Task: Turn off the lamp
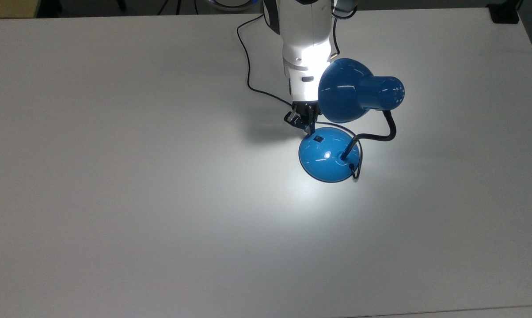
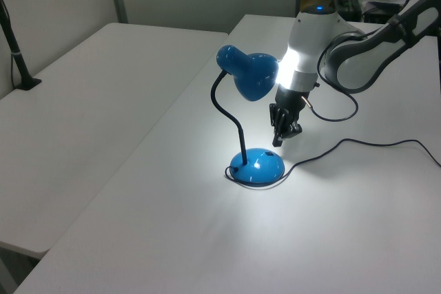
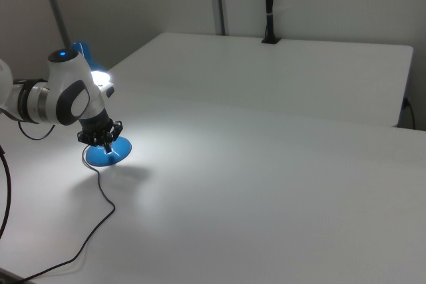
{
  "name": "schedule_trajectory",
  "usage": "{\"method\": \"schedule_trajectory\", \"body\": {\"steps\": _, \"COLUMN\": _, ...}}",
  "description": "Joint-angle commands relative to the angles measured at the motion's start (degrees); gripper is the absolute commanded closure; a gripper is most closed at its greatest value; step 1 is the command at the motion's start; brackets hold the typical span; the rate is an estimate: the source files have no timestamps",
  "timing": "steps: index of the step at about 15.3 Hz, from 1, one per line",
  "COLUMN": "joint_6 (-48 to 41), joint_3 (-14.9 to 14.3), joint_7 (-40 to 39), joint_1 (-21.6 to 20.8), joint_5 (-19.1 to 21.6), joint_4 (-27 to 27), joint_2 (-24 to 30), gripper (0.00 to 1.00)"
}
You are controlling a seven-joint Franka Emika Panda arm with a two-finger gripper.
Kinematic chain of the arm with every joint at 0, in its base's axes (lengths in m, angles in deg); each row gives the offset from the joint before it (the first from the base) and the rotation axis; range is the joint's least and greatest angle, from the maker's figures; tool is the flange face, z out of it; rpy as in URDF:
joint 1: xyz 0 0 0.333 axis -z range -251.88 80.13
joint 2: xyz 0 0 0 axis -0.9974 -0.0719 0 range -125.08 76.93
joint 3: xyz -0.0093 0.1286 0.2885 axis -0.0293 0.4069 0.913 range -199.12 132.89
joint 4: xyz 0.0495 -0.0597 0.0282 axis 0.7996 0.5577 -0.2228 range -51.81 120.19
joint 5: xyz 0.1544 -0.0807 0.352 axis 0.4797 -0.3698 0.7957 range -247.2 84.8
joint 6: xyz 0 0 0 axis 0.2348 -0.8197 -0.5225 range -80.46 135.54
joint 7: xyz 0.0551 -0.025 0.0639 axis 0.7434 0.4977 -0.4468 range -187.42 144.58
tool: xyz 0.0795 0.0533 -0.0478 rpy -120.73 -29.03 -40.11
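The glossy blue desk lamp stands near the middle of the white bench, its cone shade held up on a black bendy gooseneck above a round domed blue base. It is lit: a bright pool of light spreads over the bench around the base. A small black switch sits on the dome, on the side toward the top view's upper left. A thin black cord runs from the base across the bench toward the far edge in the top view.

The black two-finger gripper on the white robot arm points down just beside the base rim and close to the switch, tucked below the edge of the shade. In the left view the gripper hangs above the dome, apart from it. Its fingers look drawn together into a single narrow tip, holding nothing.

The step in hand appears to be the approach to the switch. The next move likely calls for a small shift over the switch and a gentle press straight down with the fingertip, keeping clear of the shade and gooseneck so the lamp is not pushed or tipped.
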Motion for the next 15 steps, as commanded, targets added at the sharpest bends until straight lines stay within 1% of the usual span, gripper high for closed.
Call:
{"method": "schedule_trajectory", "body": {"steps": 1, "joint_6": 6.16, "joint_3": 0.92, "joint_7": -3.56, "joint_1": 0.20, "joint_5": 1.91, "joint_4": 1.82, "joint_2": -0.98, "gripper": 1.00}}
{"method": "schedule_trajectory", "body": {"steps": 4, "joint_6": 6.96, "joint_3": 1.18, "joint_7": -3.64, "joint_1": 0.20, "joint_5": 1.91, "joint_4": 1.74, "joint_2": -1.77, "gripper": 1.00}}
{"method": "schedule_trajectory", "body": {"steps": 11, "joint_6": 6.26, "joint_3": 1.36, "joint_7": -2.86, "joint_1": 0.20, "joint_5": 1.99, "joint_4": 2.09, "joint_2": -1.69, "gripper": 1.00}}
{"method": "schedule_trajectory", "body": {"steps": 13, "joint_6": 3.73, "joint_3": 1.27, "joint_7": -1.63, "joint_1": 0.47, "joint_5": 2.17, "joint_4": 2.26, "joint_2": -0.90, "gripper": 1.00}}
{"method": "schedule_trajectory", "body": {"steps": 15, "joint_6": -0.66, "joint_3": 1.27, "joint_7": 1.96, "joint_1": 1.34, "joint_5": 2.17, "joint_4": 2.00, "joint_2": 1.12, "gripper": 1.00}}
